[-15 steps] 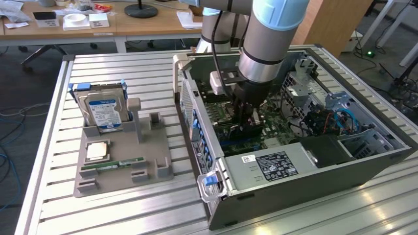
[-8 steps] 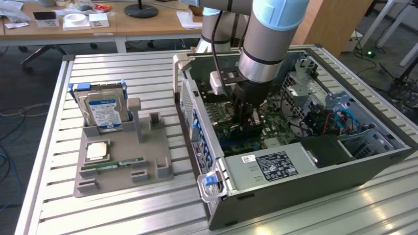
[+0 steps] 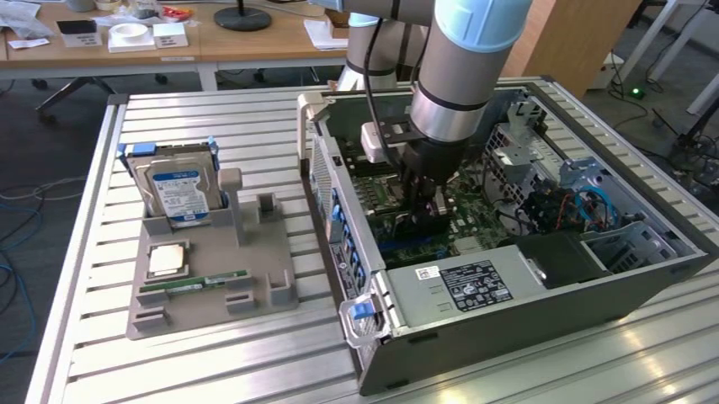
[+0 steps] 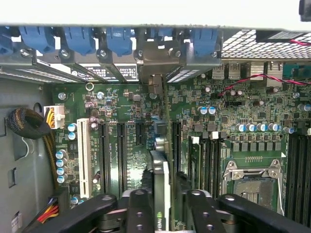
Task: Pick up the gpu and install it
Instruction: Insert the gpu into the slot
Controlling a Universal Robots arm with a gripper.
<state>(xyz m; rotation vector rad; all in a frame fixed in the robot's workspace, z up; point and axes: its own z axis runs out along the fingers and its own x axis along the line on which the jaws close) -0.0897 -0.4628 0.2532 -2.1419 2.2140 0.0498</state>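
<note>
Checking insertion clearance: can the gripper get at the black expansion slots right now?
Probably yes: the case side is open, the gripper is inside, the gpu stands edge-on over the expansion slots, no cable crosses them.

My working surface is a table (image 3: 225, 109) of ribbed aluminium slats, running from the far edge by the wooden desks to the near corner. Two things rest directly on it. Toward the exterior view's left sits a grey parts holder (image 3: 214, 290), a flat tray with raised brackets and slots, lying square on the slats. Toward the exterior view's right lies an open computer case (image 3: 528, 332), set on its side with the interior facing up, its dark outer wall toward the near edge. Holder and case stand near each other but apart, with a strip of bare slats between them.
</note>
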